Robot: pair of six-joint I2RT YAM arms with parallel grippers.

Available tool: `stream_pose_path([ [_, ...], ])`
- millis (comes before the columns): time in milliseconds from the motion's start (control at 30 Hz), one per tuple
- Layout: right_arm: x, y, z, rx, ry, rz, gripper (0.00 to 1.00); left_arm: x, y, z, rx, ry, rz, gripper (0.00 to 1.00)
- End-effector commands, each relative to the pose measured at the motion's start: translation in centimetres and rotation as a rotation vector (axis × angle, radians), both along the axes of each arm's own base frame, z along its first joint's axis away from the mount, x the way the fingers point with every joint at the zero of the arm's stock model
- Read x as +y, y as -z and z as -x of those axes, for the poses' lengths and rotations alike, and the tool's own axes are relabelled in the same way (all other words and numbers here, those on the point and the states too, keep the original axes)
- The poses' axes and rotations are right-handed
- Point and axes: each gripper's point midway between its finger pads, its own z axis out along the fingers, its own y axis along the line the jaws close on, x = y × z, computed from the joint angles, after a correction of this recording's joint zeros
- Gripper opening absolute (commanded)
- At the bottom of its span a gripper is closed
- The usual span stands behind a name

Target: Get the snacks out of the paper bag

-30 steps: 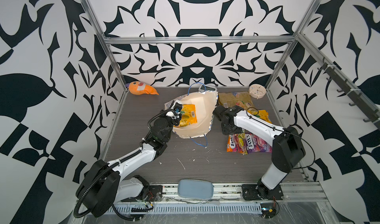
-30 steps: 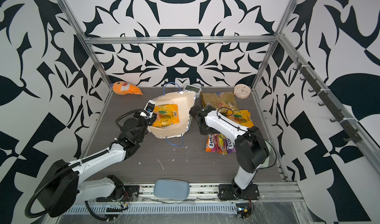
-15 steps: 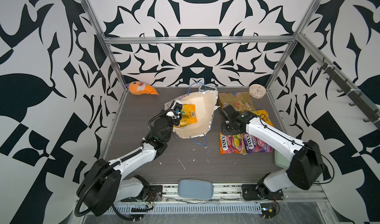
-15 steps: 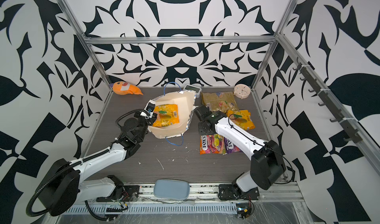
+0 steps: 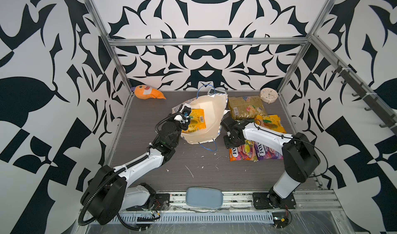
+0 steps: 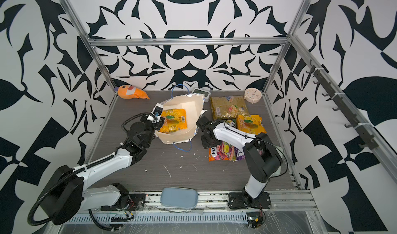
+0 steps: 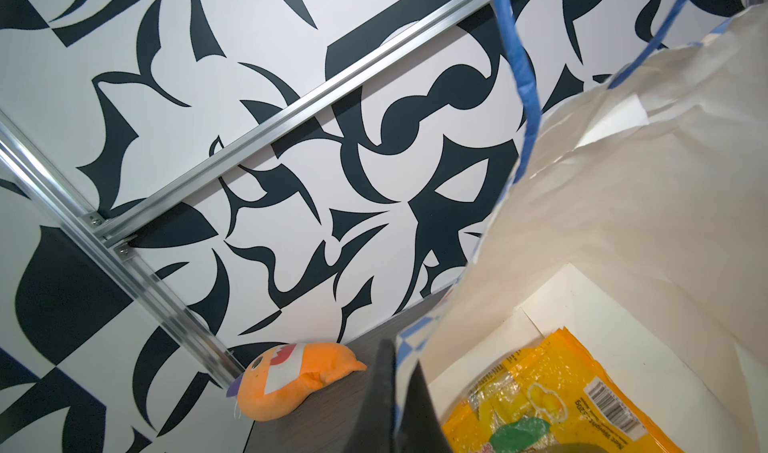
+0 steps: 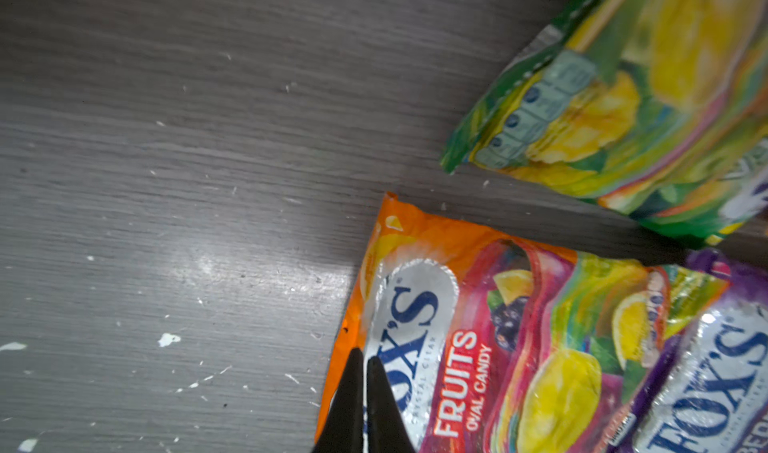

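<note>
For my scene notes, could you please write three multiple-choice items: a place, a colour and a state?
1. Where is the packet nearest the left gripper? A) inside the paper bag B) on the clock C) under the toy
2. What colour are the bag's handles? A) red B) blue C) black
3. The left gripper is: A) open B) shut on the bag's edge C) holding the toy
Key: A, it lies inside the open bag; B, blue cords show; B, its fingers pinch the edge.
</note>
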Motion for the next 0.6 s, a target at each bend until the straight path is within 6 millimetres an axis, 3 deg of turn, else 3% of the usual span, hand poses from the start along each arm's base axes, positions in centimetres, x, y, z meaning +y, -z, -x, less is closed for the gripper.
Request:
stream_pose_path([
  [0,-0.2,0.0,-0.1,-0.021,-0.024,0.028,0.11,-0.2,-2.3,0.0,-0.050,0.012,0.048,0.00],
  [367,0.3,1.4,0.0,-0.009,-0.073,0.092,0.14,0.0,-1.8,0.1,-0.033,0.010,0.065,0.00],
  [567,-1.1,2.6,0.1,-0.002,-0.042,0.173,0.16,0.1,-1.7,0.2,-0.027,0.008,0.058,0.00],
])
